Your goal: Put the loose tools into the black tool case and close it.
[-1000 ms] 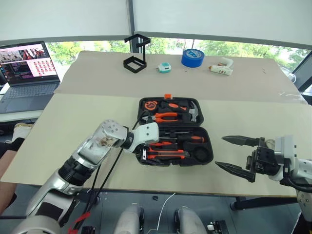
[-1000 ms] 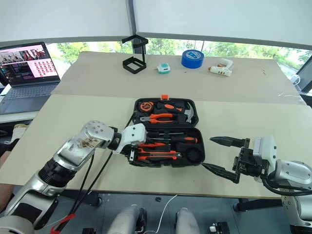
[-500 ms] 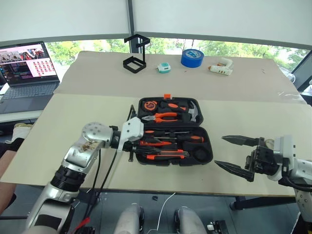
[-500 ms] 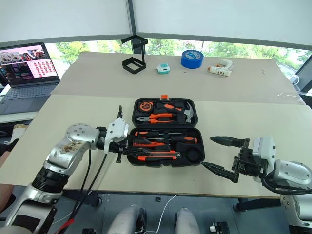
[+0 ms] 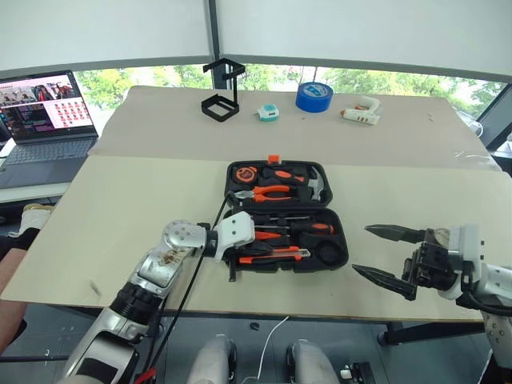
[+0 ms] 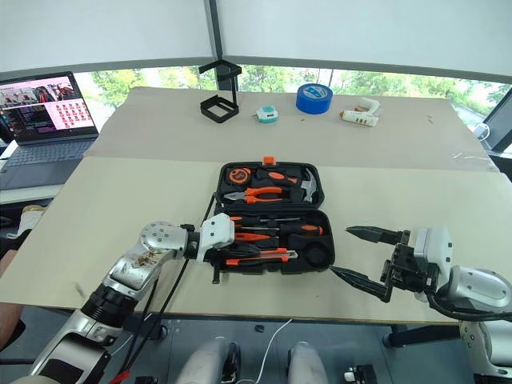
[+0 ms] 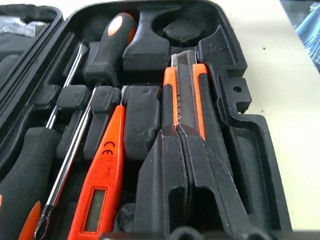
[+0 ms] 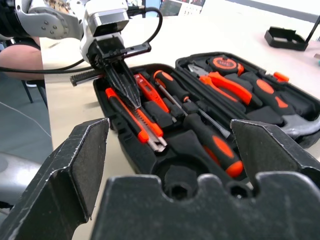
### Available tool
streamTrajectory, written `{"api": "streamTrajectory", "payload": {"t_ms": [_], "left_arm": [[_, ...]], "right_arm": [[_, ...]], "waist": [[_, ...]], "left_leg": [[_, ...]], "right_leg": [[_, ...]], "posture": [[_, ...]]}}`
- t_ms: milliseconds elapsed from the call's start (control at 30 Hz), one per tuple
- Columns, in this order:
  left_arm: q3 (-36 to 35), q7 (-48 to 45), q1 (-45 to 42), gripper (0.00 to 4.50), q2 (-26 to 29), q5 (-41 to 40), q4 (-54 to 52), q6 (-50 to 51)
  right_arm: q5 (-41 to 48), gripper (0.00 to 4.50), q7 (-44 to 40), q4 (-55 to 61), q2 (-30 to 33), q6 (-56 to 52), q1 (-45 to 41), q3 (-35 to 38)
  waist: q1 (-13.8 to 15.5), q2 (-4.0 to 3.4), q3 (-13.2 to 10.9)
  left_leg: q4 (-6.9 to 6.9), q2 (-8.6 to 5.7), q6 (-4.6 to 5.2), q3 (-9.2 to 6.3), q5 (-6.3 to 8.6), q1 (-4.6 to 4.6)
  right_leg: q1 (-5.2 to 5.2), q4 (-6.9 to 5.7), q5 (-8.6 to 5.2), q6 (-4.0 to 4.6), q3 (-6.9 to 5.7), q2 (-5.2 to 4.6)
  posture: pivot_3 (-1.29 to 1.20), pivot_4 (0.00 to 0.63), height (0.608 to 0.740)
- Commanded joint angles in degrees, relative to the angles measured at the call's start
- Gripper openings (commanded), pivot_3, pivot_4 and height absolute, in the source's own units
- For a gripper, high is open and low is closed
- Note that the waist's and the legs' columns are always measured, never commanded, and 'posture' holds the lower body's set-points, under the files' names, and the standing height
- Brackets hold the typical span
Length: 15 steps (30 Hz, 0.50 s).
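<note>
Beyond the open black tool case [image 5: 286, 212] sit blue tape [image 5: 315, 96] and stand [image 5: 222, 90]; left tool [image 8: 131, 96] pressed together, right tool [image 5: 386, 254] spread.

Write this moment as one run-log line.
left gripper: shut, tips on utility knife | right gripper: open, beside tool case | case: open

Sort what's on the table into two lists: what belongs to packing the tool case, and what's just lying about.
Job:
case, open
two screwdrivers
small orange screwdriver
utility knife
orange tape measure
left gripper, shut, on the knife

Lying about:
laptop
black stand
blue tape
glue gun
tape measure
</note>
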State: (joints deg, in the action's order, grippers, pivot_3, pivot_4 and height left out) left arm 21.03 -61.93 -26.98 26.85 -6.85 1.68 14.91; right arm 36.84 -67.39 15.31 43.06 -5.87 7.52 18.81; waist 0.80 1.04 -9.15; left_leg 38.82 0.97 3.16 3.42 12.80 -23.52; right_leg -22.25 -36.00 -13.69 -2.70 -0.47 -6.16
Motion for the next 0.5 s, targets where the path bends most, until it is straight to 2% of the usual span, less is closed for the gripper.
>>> {"api": "streamTrajectory", "payload": {"t_ms": [33,133,233,333,500], "left_arm": [[3.33,0.32,2.39,0.05,0.59,2.85,1.09,3.20],[1.29,0.83,2.56,0.05,0.28,1.20,0.24,1.21],[-4.00,1.57,2.25,0.05,-0.96,-3.08,-0.31,-1.30],[-10.83,0.46,2.83,0.75,-2.15,-10.01,-2.28,-4.00],[-19.67,-6.64,6.13,2.63,0.68,-21.34,-6.62,-5.48]], "right_arm": [[0.83,4.50,0.55,1.72,-0.19,0.41,0.18,1.93],[0.77,4.50,1.07,1.59,-0.01,0.24,0.36,2.62],[2.22,4.50,2.76,1.86,0.34,-1.68,1.12,4.85],[4.43,4.50,4.25,2.70,0.71,-4.22,3.80,9.18],[2.34,4.50,4.95,-0.32,-2.09,0.64,12.15,20.58]], "waist": [[-0.01,0.00,0.02],[0.03,-0.02,0.02],[0.04,-0.02,0.02],[0.03,0.00,0.01],[0.09,0.00,0.01]], "left_leg": [[-0.01,0.00,0.00,0.01,0.00,0.06],[-0.02,0.01,0.00,0.01,0.01,0.07],[-0.04,-0.01,0.00,0.01,0.01,0.03],[-0.05,0.00,0.00,0.00,0.01,-0.08],[-0.04,-0.03,0.00,-0.02,0.01,-0.26]], "right_leg": [[0.04,0.00,0.00,0.00,0.00,-0.02],[0.04,0.00,-0.01,0.01,0.01,-0.05],[0.00,-0.01,-0.02,0.02,0.01,-0.10],[-0.10,-0.03,-0.02,0.02,0.01,-0.12],[-0.23,-0.03,-0.01,0.04,-0.07,-0.26]], "posture": [[0.00,0.150,0.740],[0.00,0.150,0.740],[0.00,0.150,0.740],[0.00,0.150,0.740],[0.00,0.150,0.740]]}}
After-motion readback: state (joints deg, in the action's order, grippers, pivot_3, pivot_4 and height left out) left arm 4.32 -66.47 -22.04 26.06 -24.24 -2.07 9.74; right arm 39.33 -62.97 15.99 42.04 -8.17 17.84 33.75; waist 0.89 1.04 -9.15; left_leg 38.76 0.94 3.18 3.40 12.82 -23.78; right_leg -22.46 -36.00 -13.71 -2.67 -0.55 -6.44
